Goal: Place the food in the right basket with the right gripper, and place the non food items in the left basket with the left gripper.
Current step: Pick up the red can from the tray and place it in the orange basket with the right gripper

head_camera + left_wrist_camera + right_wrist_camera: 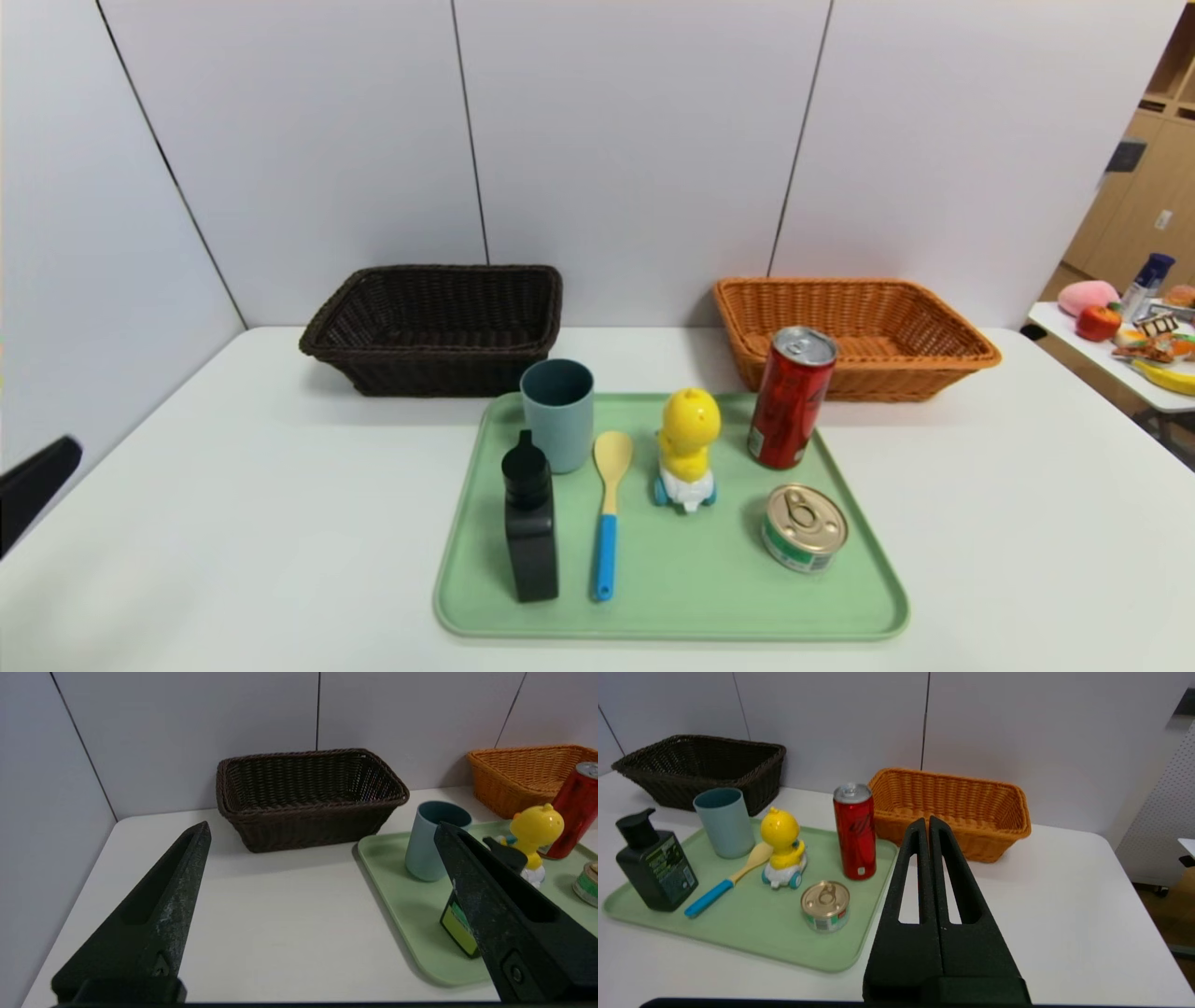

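All six items sit on the green tray (672,597), none in a basket yet. Red can (790,398) upright at the tray's far right corner, just in front of the orange basket (854,334). Short tin (804,526) upright, gold lid up, nearer the robot than the can, apart from it. Duck toy (689,449) mid-tray on its wheels. Wooden spoon (608,511) lies flat left of the duck, bowl toward the baskets, blue handle toward the robot. Grey-blue cup (558,413) upright at the far left part of the tray; black bottle (529,519) upright in front of it, just beside the spoon. Dark basket (439,325) and the orange one sit at the back of the white table (233,523), against the wall, well apart.

Left gripper (322,833): jaws spread wide, holding nothing, touching nothing. Hangs over bare table left of the tray, pointed at the dark basket; only a dark bit shows at the head view's left edge.

Right gripper (928,821): fingers pressed together, nothing between them. Sits off the tray's right side above the table, aimed at the orange basket; not in the head view.
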You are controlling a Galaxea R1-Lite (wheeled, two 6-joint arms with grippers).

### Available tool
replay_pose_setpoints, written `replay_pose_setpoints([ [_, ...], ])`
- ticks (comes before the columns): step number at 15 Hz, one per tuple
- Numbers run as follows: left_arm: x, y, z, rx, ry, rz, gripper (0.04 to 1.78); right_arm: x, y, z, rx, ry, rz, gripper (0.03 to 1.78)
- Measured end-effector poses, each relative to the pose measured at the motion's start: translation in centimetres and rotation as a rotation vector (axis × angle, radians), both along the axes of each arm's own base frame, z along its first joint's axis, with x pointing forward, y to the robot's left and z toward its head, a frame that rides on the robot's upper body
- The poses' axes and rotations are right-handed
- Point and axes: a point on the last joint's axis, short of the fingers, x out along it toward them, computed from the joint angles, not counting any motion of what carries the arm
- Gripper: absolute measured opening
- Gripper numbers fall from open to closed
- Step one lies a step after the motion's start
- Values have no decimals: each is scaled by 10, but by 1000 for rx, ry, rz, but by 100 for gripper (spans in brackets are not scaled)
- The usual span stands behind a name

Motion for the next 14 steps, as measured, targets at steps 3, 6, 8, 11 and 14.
replay_pose_setpoints([
  [3, 57, -2, 16, -3, -9, -27, 169, 56, 2, 31, -1, 38, 44, 5],
  [6, 101, -4, 22, 1, -37, -30, 169, 126, 11, 38, 14, 46, 109, 5],
  [8, 117, -2, 15, 1, 15, 6, 169, 170, 23, 35, 19, 15, 145, 5],
  [11, 127, -1, 8, 0, 66, 35, 169, 206, 46, 20, 1, 36, 135, 5],
  [14, 130, -1, 6, 0, 78, 37, 169, 225, 54, 6, 3, 62, 100, 5],
])
